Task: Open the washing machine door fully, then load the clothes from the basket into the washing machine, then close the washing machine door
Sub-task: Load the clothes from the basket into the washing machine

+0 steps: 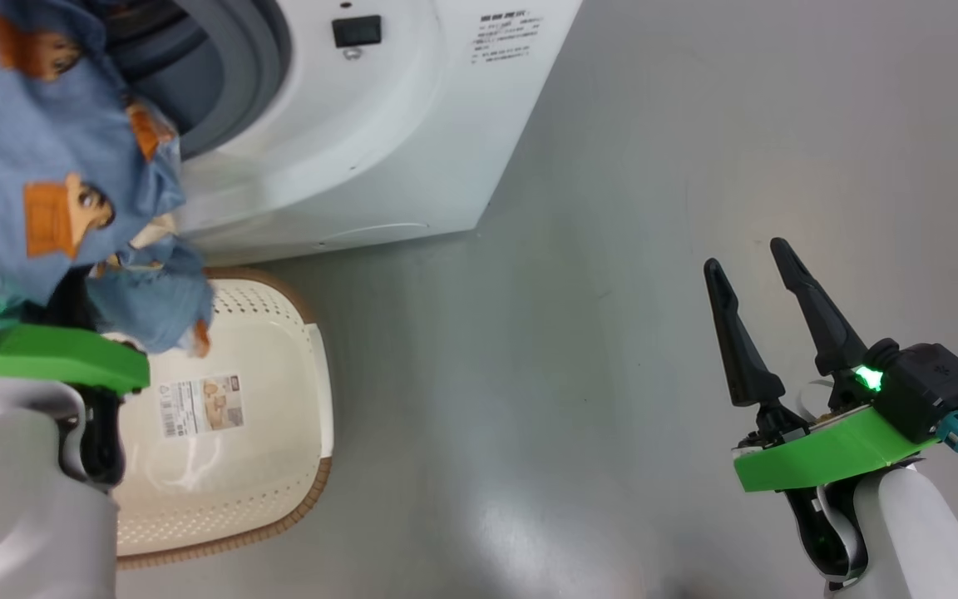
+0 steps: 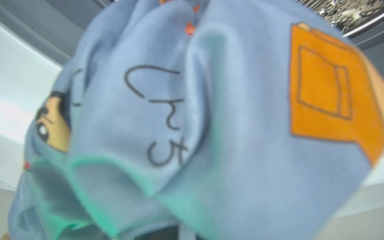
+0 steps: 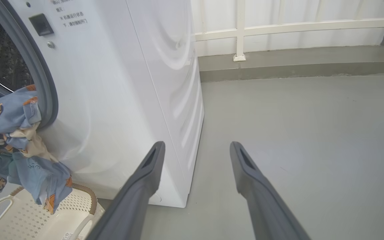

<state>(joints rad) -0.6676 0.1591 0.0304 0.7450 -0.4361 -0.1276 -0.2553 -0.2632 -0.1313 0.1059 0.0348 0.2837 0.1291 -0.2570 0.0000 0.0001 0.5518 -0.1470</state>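
The left gripper point(image 1: 71, 304) was clamped on the clothes point(image 1: 38, 158), its fingers buried in the fabric. The bundle hung lifted above the basket point(image 1: 313, 466), level with the lower lip of the open mouth of the washing machine point(image 1: 362, 150). The right gripper point(image 1: 745, 254) stood idle over bare floor well to the side, jaws spread wide and empty. Risk one: a loose blue-and-cream tail dangled below the grip toward the basket rim. If the arm advanced without clearing it, the tail would probably drag over the grey gasket point(image 1: 254, 66) and hang outside the drum, later fouling the door. Risk two: the grip appeared to hold only part of the bundle, so an abrupt move could shed a piece into the basket or onto the floor. Risk three: cloth covered the left wrist camera, so that view could not guide the approach. The floor point(image 1: 612, 333) was smooth grey, slightly glossy, with soft reflections. Beyond the machine ran a raised grey kerb point(image 3: 295, 66) topped by a white railing point(image 3: 278, 26).
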